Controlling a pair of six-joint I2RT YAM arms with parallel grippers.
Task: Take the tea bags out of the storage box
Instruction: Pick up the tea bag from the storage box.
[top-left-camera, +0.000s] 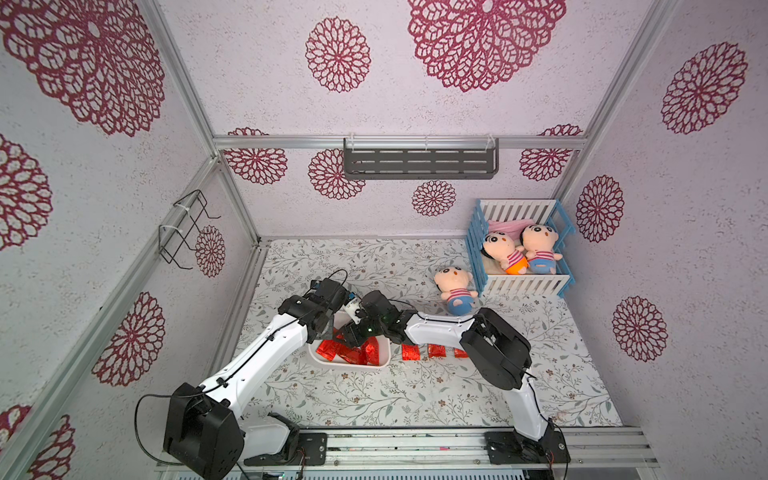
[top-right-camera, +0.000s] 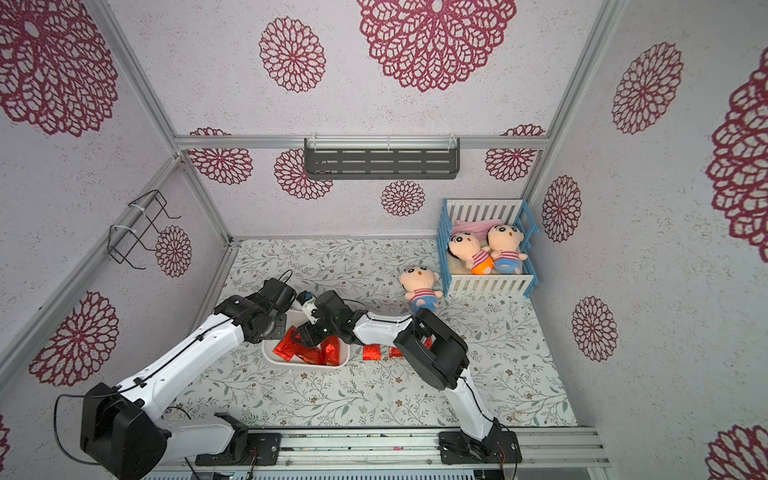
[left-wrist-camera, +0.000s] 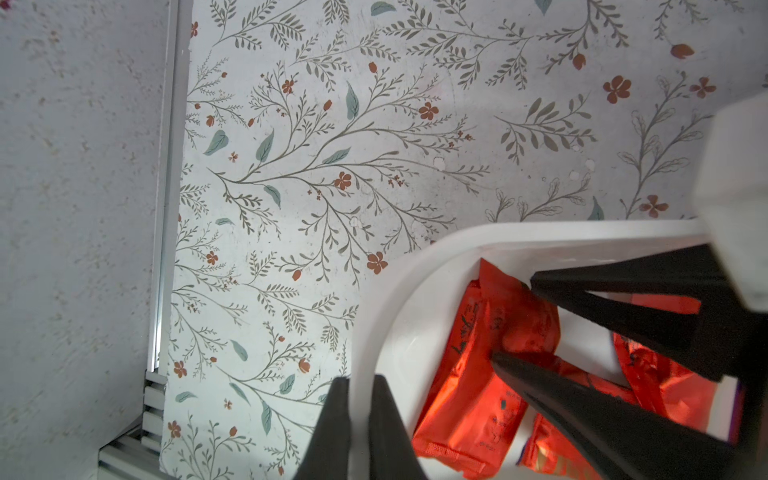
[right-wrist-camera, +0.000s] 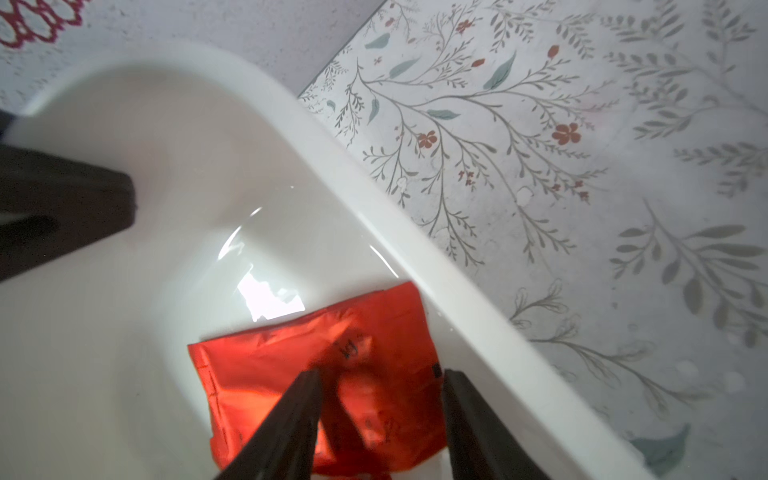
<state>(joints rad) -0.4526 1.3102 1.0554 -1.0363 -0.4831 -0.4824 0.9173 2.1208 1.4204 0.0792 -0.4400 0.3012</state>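
The white storage box (top-left-camera: 353, 368) (top-right-camera: 307, 365) sits left of centre on the floral table. Several red foil tea bags (top-left-camera: 353, 353) (top-right-camera: 307, 351) lie inside it. Three more tea bags (top-left-camera: 410, 352) (top-right-camera: 371, 352) lie in a row on the table just to its right, partly under the right arm. My left gripper (left-wrist-camera: 357, 380) is shut on the box's rim (left-wrist-camera: 415, 266) at a rounded corner. My right gripper (right-wrist-camera: 380, 372) (left-wrist-camera: 514, 318) is open, low inside the box. Its fingers straddle one tea bag (right-wrist-camera: 291, 361) near the side wall (right-wrist-camera: 374, 199).
A plush doll (top-left-camera: 455, 286) lies on the table behind the right arm. Behind it stands a blue-and-white crib (top-left-camera: 519, 249) holding two dolls. A grey shelf (top-left-camera: 419, 160) hangs on the back wall and a wire rack (top-left-camera: 187, 228) on the left wall.
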